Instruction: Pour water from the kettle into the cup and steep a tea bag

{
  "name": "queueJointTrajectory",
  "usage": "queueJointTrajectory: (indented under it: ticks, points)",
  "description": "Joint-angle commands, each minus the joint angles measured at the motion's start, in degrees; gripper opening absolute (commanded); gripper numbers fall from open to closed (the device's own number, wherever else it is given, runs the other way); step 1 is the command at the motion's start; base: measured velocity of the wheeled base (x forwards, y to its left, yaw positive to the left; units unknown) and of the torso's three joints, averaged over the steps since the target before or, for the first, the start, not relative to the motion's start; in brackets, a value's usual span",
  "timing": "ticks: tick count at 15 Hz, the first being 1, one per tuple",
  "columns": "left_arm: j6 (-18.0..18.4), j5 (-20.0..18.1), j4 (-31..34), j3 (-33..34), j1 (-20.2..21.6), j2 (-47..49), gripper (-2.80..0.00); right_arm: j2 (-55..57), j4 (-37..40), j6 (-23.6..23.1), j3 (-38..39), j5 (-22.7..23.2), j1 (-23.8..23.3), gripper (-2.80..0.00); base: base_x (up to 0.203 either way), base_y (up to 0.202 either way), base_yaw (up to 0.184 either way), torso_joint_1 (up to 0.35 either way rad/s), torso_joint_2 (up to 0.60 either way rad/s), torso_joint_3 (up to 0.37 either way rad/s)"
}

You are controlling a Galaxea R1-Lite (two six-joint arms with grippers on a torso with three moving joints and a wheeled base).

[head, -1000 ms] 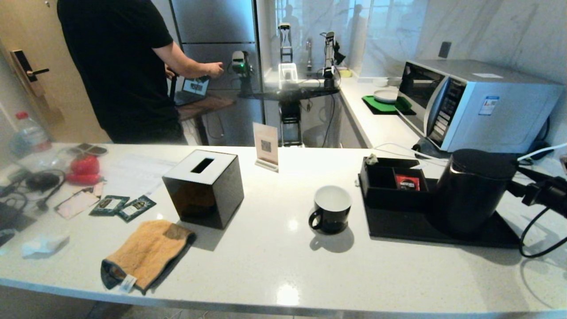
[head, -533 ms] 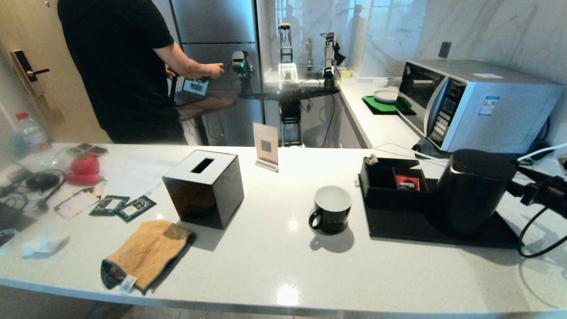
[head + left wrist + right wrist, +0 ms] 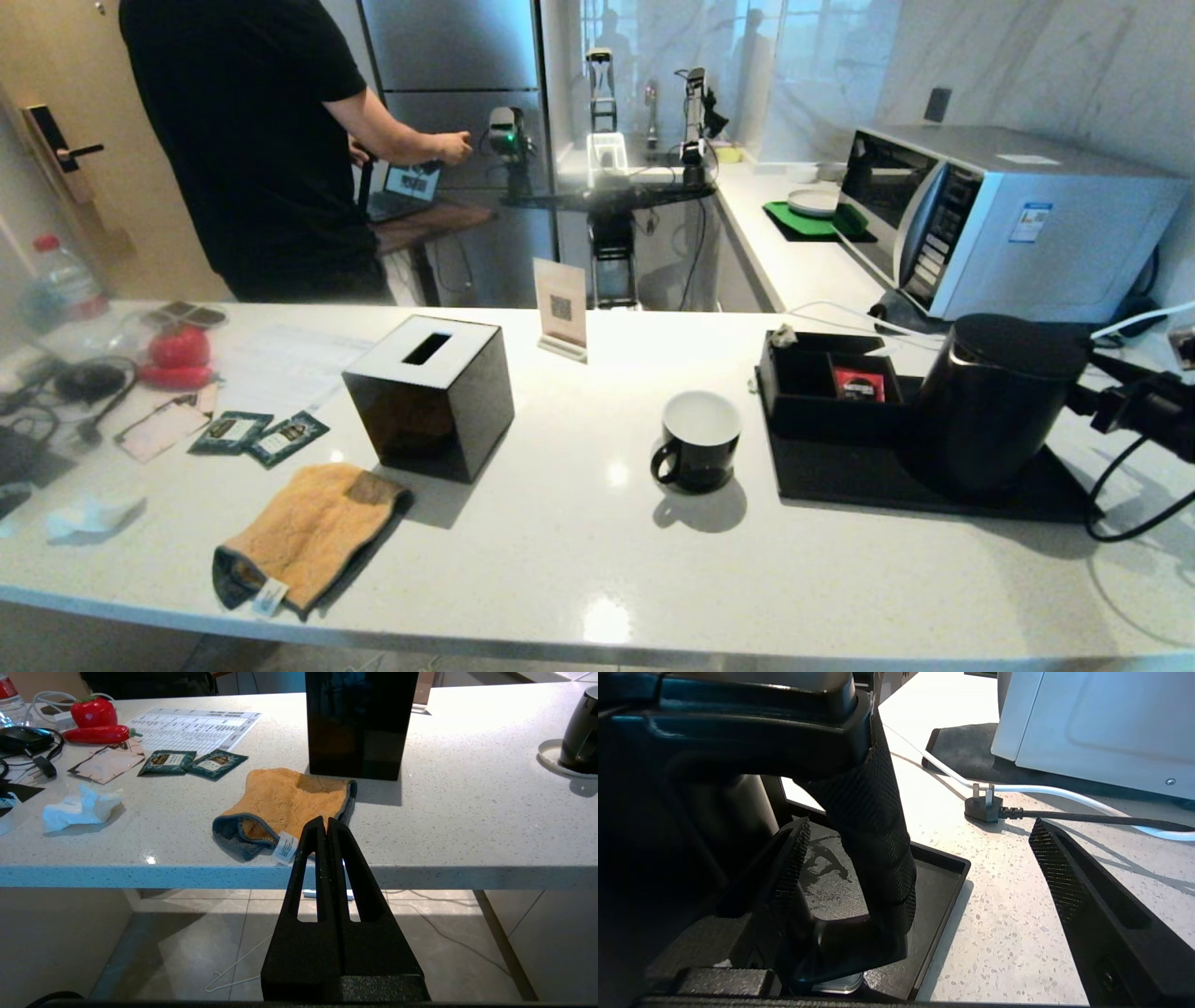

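Kettle (image 3: 990, 401), tall matte black, sits on its black tray (image 3: 840, 476); my right gripper (image 3: 920, 858) straddles its textured handle (image 3: 873, 826), jaws wide apart. I'd centre it before squeezing. Left gripper (image 3: 327, 828) parked, jaws together

The right arm is extended in from the 3 o'clock edge of the head view, roughly level. The right gripper (image 3: 920, 858) is held wide open, its fingers (image 3: 1064, 877) spread well apart. The left arm is parked out of the head view. The left gripper (image 3: 327, 826) is closed, finger against finger, with nothing between them.
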Motion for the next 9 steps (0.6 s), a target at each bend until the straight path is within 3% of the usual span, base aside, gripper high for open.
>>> queueJointTrajectory:
  ticks: [1, 4, 5, 9]
  points:
    - [0.03, 0.00, -0.02, 0.00, 0.04, 0.08, -2.80, 0.57, -0.36, 0.01, -0.96, 0.29, 0.08, 0.00, 0.000, 0.000, 0.000, 0.000, 0.00, 0.000]
    - [0.03, 0.00, -0.02, 0.00, 0.04, 0.06, -2.80, 0.55, -0.36, 0.01, -0.96, 0.29, 0.10, 0.00, 0.000, 0.000, 0.000, 0.000, 0.00, 0.000]
    - [0.03, 0.00, -0.02, 0.00, 0.04, 0.04, -2.80, 0.50, -0.36, 0.01, -0.96, 0.29, 0.14, -2.80, 0.000, 0.000, 0.000, 0.000, 0.00, 0.000]
    - [0.03, 0.00, -0.02, 0.00, 0.04, -0.01, -2.80, 0.22, -0.44, 1.26, -0.87, 0.29, 0.17, -2.80, 0.000, 0.000, 0.000, 0.000, 0.00, 0.000]
